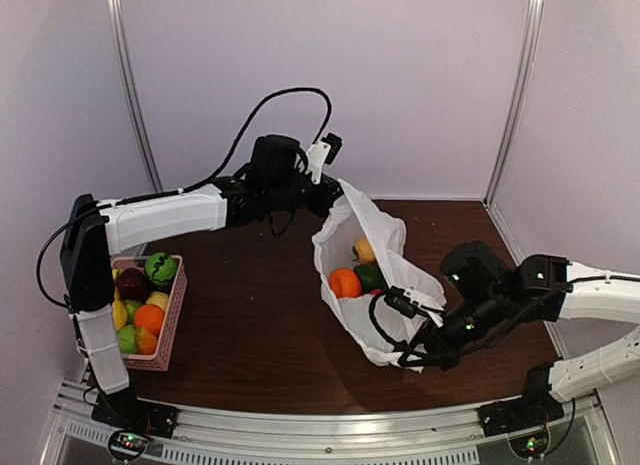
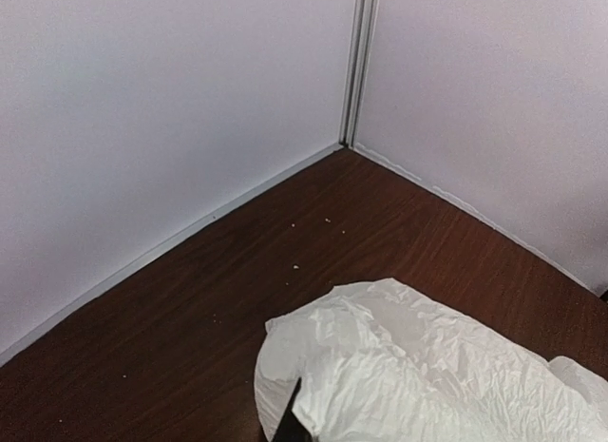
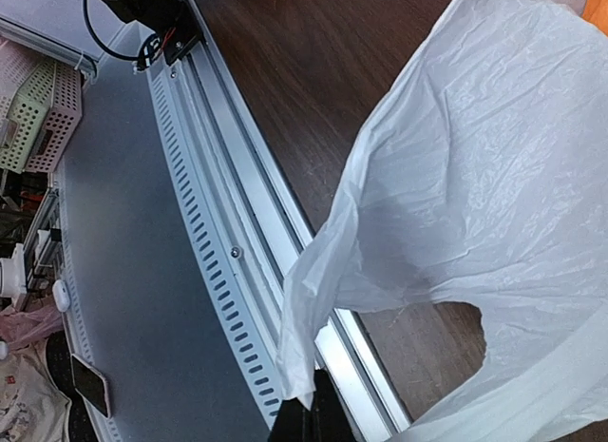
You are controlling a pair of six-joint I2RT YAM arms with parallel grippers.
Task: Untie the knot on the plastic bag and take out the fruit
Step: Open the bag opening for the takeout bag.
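The white plastic bag (image 1: 388,232) is stretched open between my two grippers over the brown table. My left gripper (image 1: 336,191) is shut on the bag's far upper edge; in the left wrist view its dark tips (image 2: 290,425) pinch the crinkled bag (image 2: 427,366). Near the front, my right gripper (image 1: 405,355) is shut on the bag's lower edge; in the right wrist view the gripper (image 3: 313,418) holds a twisted strip of the bag (image 3: 494,176). Inside lie an orange fruit (image 1: 345,283), a green one (image 1: 369,276) and a yellow one (image 1: 365,250). No knot shows.
A pink basket (image 1: 178,307) with several fruits stands at the table's left edge beside the left arm's base. A slotted metal rail (image 1: 330,432) runs along the near edge, close under the right gripper (image 3: 218,223). Walls close the back and sides.
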